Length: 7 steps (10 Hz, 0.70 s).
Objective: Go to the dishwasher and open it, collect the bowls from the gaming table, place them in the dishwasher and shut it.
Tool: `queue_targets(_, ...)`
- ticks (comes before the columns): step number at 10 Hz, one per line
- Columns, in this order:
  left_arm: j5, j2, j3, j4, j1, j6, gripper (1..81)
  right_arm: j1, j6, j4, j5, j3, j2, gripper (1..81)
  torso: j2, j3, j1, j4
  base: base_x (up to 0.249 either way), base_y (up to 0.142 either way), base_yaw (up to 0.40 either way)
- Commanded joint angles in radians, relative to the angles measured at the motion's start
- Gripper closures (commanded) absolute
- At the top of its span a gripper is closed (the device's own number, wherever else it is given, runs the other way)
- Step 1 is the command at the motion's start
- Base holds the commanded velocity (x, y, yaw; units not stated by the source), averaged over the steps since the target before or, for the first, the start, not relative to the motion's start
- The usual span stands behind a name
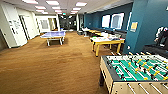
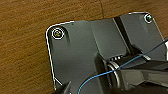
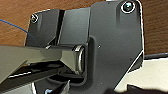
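The gaming table (image 1: 107,41), white-topped with yellow edges and legs, stands ahead on the right by the blue wall. Some small things lie on its top, too far off to tell whether they are the bowls. The dishwasher is out of view. Both wrist views look down past the robot's dark plate onto brown carpet (image 2: 25,50). A pale surface (image 3: 155,72) sits at one corner of the right wrist view.
A table-football table (image 1: 135,71) with a green field stands close at the lower right. A blue table-tennis table (image 1: 53,35) is further back in mid-room. More tables line the right wall. A person (image 1: 162,35) is at the right edge. Wide brown carpet (image 1: 50,65) lies ahead on the left.
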Motion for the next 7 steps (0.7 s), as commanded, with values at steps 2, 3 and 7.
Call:
queue_targets(2,0.048,-0.009,-0.003,-0.001,-0.046,0.000,1.0,0.038,-0.004,-0.008,-0.047,0.003,0.002,1.0,0.000,0.000,0.000,0.000,0.146,0.000,0.000)
queue_targets(3,0.048,-0.009,-0.003,-0.001,-0.046,0.000,1.0,0.036,-0.004,-0.007,-0.047,0.003,0.002,1.0,0.000,0.000,0.000,0.000,0.146,0.000,0.000)
queue_targets(7,0.048,-0.009,-0.003,-0.001,-0.047,0.000,1.0,0.036,-0.004,-0.008,-0.046,0.003,0.004,1.0,0.000,0.000,0.000,0.000,0.151,0.000,0.000)
